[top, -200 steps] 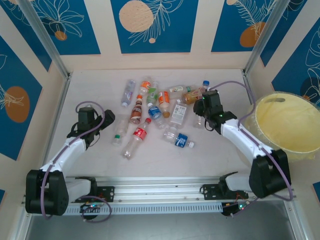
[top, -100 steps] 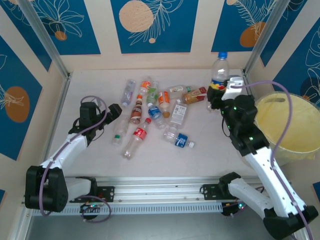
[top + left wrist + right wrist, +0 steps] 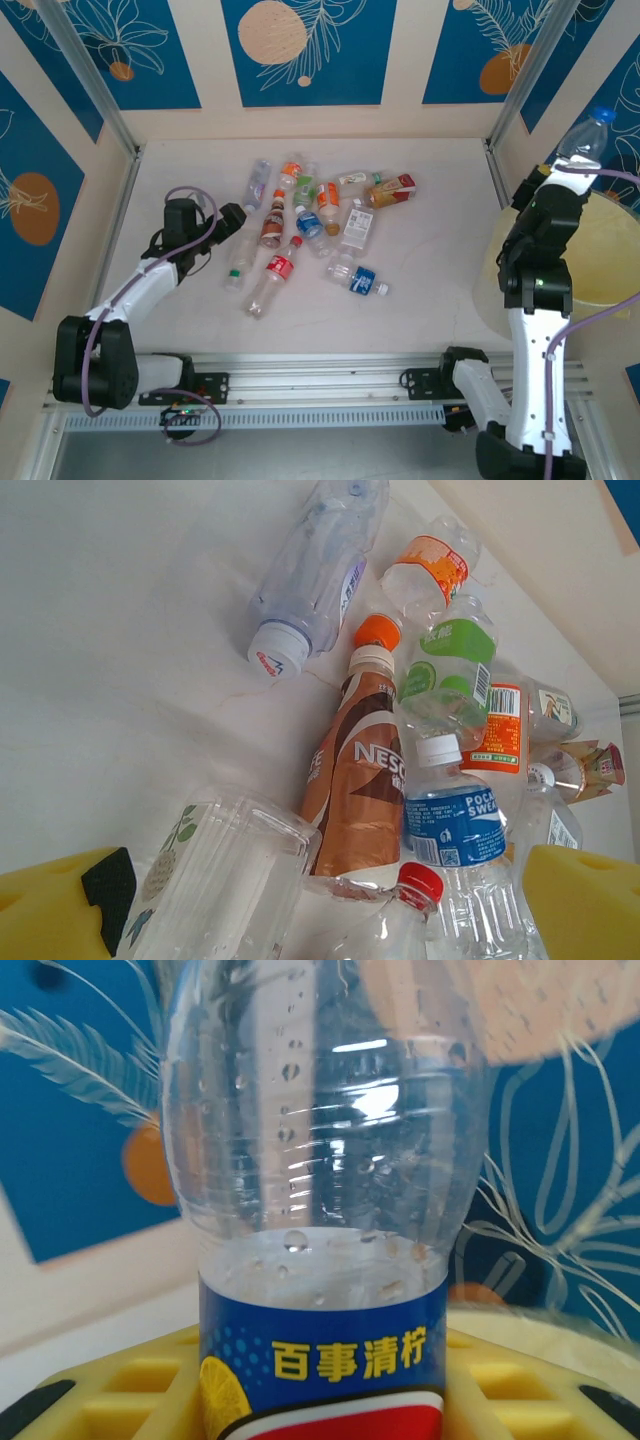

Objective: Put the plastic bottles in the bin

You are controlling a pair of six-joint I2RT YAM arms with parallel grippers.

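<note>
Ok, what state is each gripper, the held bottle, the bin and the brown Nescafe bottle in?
Left gripper: open, nothing gripped.
Blue-capped bottle: held in the air, capped.
Right gripper: shut on that bottle.
Bin: upright, open-topped.
Nescafe bottle: lying flat, capped.

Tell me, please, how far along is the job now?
Done: I cannot confirm any bottle inside the bin; the right arm hides part of it. In hand: the right fingers grip a blue-capped bottle, raised by the bin. Left: about a dozen bottles lie on the table; the open left fingers are at the pile's edge.
</note>
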